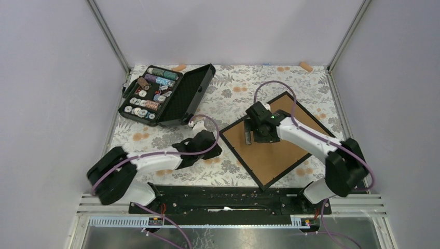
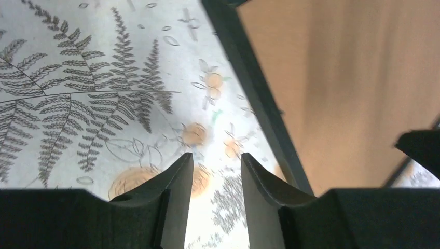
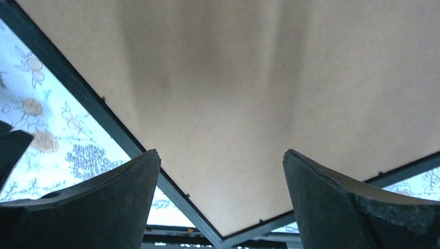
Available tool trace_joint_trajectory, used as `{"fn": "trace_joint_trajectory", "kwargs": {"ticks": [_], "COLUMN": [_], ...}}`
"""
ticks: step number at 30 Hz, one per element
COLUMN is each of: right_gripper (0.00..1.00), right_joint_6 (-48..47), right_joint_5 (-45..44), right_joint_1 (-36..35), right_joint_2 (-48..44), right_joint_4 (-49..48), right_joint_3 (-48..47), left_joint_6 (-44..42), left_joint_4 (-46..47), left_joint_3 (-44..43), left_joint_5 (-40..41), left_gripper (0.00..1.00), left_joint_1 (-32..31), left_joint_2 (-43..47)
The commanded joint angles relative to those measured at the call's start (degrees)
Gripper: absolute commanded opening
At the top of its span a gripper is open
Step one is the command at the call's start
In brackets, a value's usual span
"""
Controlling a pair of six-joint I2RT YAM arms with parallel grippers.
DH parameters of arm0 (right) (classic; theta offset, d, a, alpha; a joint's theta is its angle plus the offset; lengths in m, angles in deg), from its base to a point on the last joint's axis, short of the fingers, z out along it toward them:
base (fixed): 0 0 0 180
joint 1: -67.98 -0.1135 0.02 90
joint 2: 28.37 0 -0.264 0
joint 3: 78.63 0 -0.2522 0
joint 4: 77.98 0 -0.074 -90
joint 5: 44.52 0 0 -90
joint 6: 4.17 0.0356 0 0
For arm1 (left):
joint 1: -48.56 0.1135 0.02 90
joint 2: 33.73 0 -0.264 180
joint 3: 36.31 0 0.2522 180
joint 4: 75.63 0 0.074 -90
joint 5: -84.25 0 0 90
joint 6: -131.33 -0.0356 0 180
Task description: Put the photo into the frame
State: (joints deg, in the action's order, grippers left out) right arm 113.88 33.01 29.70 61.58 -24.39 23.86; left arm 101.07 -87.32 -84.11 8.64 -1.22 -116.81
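**Frame lies back-up, both sets of fingers empty**

The large, thin black rectangular picture frame [image 1: 275, 155] lies flat and diagonal on the fern-and-flower patterned worktop [image 1: 233, 93], its brown board back uppermost. The right fingers [image 3: 119, 192] hang over that board, spread wide and gripping nothing. The left fingers [image 2: 176, 181] sit low just beside the frame's left edge, parted by a narrow gap with only worktop showing between them. An open black case of poker chips [image 1: 166, 96] lies well apart, far left.

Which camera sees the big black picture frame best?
The top external view: nearly the whole frame shows, its brown back up. The left wrist view catches one black edge and some brown back; the right wrist view, mostly back and one corner.
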Motion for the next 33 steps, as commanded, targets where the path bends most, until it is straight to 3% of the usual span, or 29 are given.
{"fn": "trace_joint_trajectory", "kwargs": {"ticks": [1, 4, 7, 11, 15, 20, 22, 25, 28, 30, 31, 33], "right_gripper": [0.98, 1.00, 0.99, 0.99, 0.98, 0.94, 0.91, 0.95, 0.94, 0.87, 0.78, 0.73], "right_joint_6": [2.9, 7.5, 13.6, 19.0, 12.0, 3.7, 4.8, 7.8, 5.0, 3.1, 1.9, 0.5], "right_joint_5": [-0.7, 2.6, -3.5, -10.2, -0.9, 12.9, 13.7, 11.4, 13.7, 13.8, 14.2, 14.6], "right_joint_1": [0.5, 0.5, 0.5, 1.4, 1.7, 1.6, 1.6, 1.6, 1.6, 1.6, 1.5, 1.1], "right_joint_2": [-7.0, -8.8, -12.9, -19.4, -17.4, -9.0, -6.6, -6.0, -5.4, -2.9, -1.1, 2.1], "right_joint_4": [-1.6, -3.1, -1.7, -2.4, -7.4, -10.8, -10.4, -9.8, -11.9, -11.0, -9.6, -8.0], "right_joint_3": [5.5, 8.5, 10.8, 15.3, 13.8, 7.7, 6.4, 6.9, 8.2, 6.6, 4.9, 1.8], "left_joint_6": [-8.5, -11.4, -15.1, -18.4, -17.4, -14.5, -13.9, -14.9, -15.7, -14.4, -13.0, -8.9], "left_joint_4": [-4.7, -8.0, -11.5, -14.7, -12.9, -5.5, -2.4, -2.4, -2.3, -0.6, -0.8, -1.3], "left_joint_3": [-0.4, 0.1, -0.6, -1.9, -0.2, 3.0, 5.0, 4.6, 4.6, 4.7, 4.2, 2.9], "left_joint_5": [-4.3, -4.7, -5.0, -6.9, -8.3, -14.8, -16.5, -17.0, -17.6, -17.0, -16.4, -16.0], "left_gripper": [0.48, 0.62, 0.77, 0.88, 0.90, 0.81, 0.85, 0.92, 0.97, 0.98, 0.96, 0.91], "left_joint_1": [-0.5, -0.5, -0.4, -0.3, -0.4, -0.3, -0.3, -0.3, -0.3, -0.3, -0.1, 0.2], "left_joint_2": [13.5, 21.8, 28.0, 32.2, 31.9, 30.5, 31.2, 29.8, 28.2, 25.5, 23.4, 18.7]}}
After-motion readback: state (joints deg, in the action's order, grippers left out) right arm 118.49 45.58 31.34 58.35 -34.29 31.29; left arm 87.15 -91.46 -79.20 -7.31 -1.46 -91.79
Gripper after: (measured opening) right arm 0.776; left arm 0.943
